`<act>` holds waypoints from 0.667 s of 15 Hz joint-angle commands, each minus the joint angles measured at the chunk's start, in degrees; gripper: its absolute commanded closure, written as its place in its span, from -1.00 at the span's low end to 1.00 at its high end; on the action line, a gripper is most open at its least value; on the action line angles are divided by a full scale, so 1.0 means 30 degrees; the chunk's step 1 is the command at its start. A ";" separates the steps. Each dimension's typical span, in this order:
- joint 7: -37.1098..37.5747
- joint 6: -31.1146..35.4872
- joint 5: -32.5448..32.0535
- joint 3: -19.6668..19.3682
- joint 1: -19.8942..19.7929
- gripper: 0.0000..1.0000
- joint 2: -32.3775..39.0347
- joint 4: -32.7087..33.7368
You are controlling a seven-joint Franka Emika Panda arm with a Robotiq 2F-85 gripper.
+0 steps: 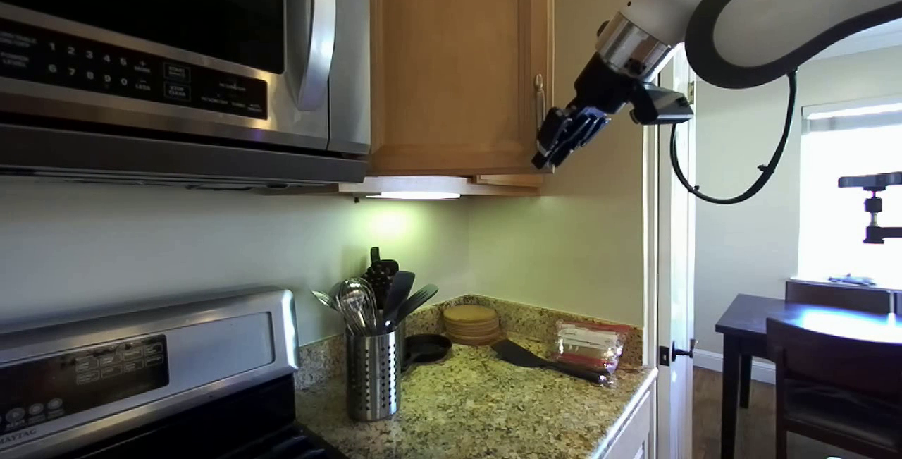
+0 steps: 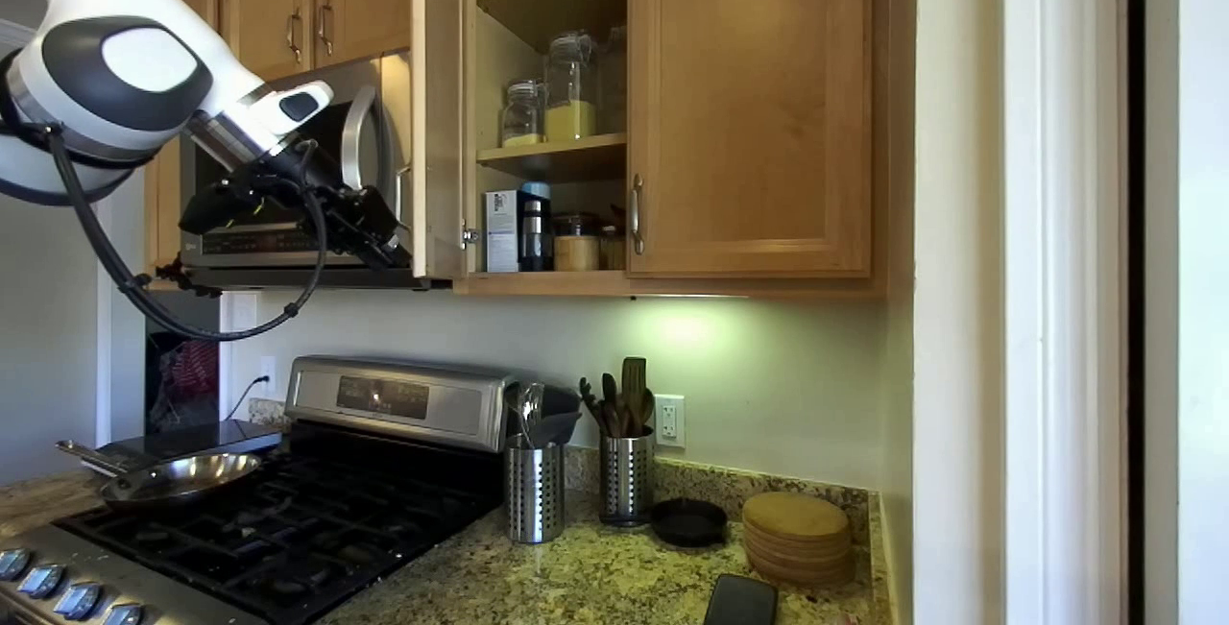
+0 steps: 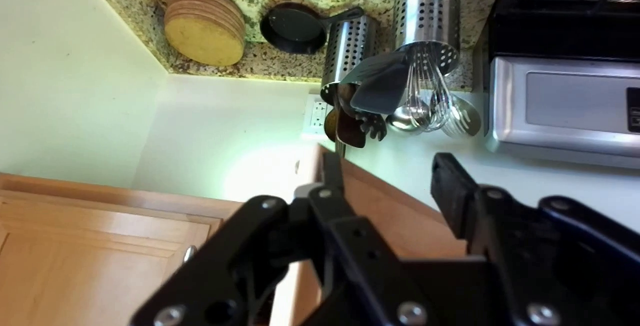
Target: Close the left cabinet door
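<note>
Plainly, tool [image 3: 388, 171] spread by door [image 1: 451, 57], contact unclear; cabinet [image 2: 552, 284] holds jars [image 2: 570, 83]; canister [image 1: 372, 378] holds whisk [image 1: 358, 304].

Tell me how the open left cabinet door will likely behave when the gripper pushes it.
The left cabinet door should feel stiff, being a framed wood panel. It will likely swing rather than slide, since a metal hinge shows at its inner edge. Pushed near the handle, far from that hinge, it probably needs little force.
</note>
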 commanded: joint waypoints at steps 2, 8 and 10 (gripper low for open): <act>0.0721 -0.0071 0.1115 0.0449 0.1451 0.32 0.0601 -0.0209; 0.4302 0.2006 -0.0729 0.2961 -0.1492 0.85 0.0555 0.0125; 0.5497 0.3094 -0.1610 0.3780 -0.3165 0.92 0.0552 0.0379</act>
